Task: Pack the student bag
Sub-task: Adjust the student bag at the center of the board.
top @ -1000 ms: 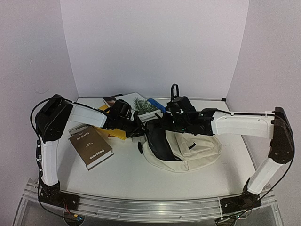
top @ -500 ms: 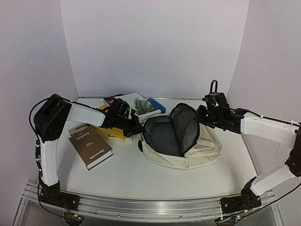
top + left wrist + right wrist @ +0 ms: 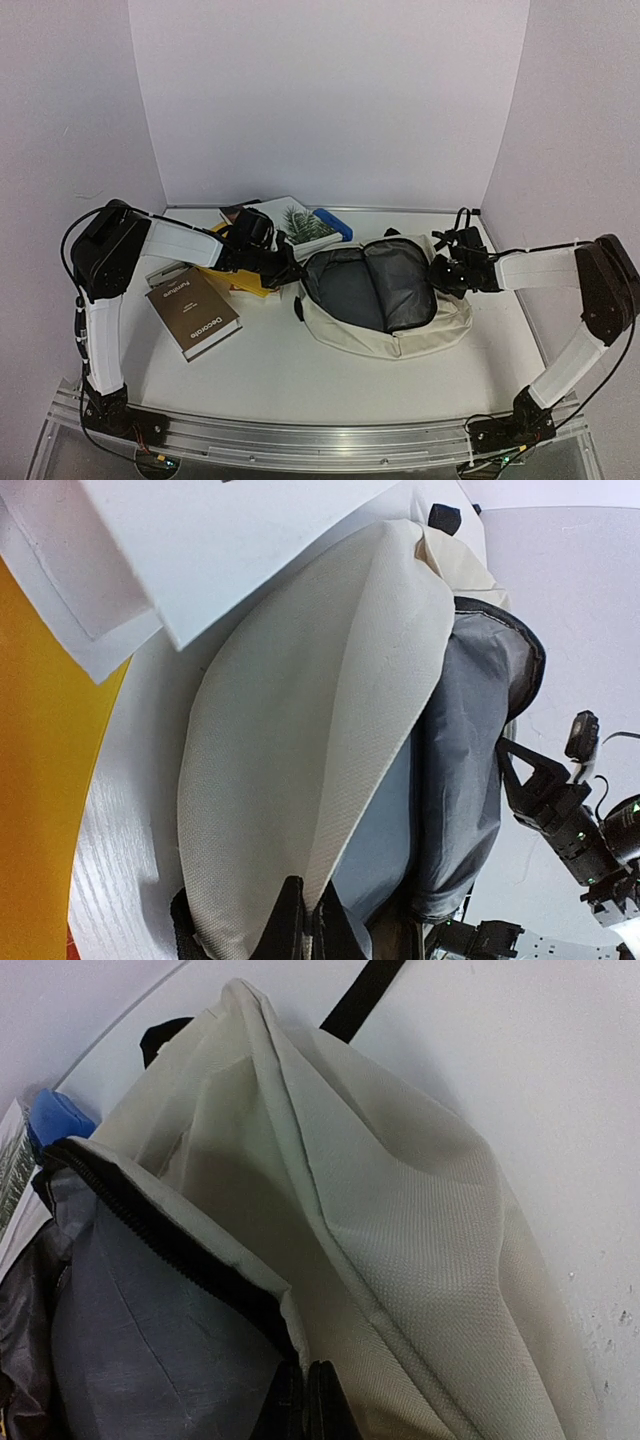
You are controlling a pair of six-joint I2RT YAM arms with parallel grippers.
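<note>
Ok, top cam: student bag [image 3: 345,335] lies mid-table btwn my two arms. Its mouth is wide open and faces up, dark grey lining on show, cream shell sagging round the near side. L gripper [image 3: 287,272] sits at the bag's left rim and R gripper [image 3: 440,274] at the right rim, w/ the opening spread across btwn them.

L wrist cam: L fingers [image 3: 290,925] are clenched tight w/ cream rim fabric pinched in there, so that side is grasping the bag. Grey lining and the black zip edge run off to the right of the shell.

R wrist cam: R fingers [image 3: 325,1405] are squeezed together too, right on the zip edge where cream meets grey, so it's gripping the bag rim. A black strap [image 3: 362,995] trails off on the table [image 3: 280,370] beyond the bag.

Rest of the scene:
- Brown book [image 3: 192,312], "Decorate" on the cover, lies left of the bag, well apart from it.
- Yellow flat item [image 3: 248,284] lies under my L arm, just beside the bag's left end; can't tell what it is.
- Behind the bag there's a book w/ a plant cover [image 3: 300,222] and a blue thing [image 3: 335,222] touching its right side.
</note>
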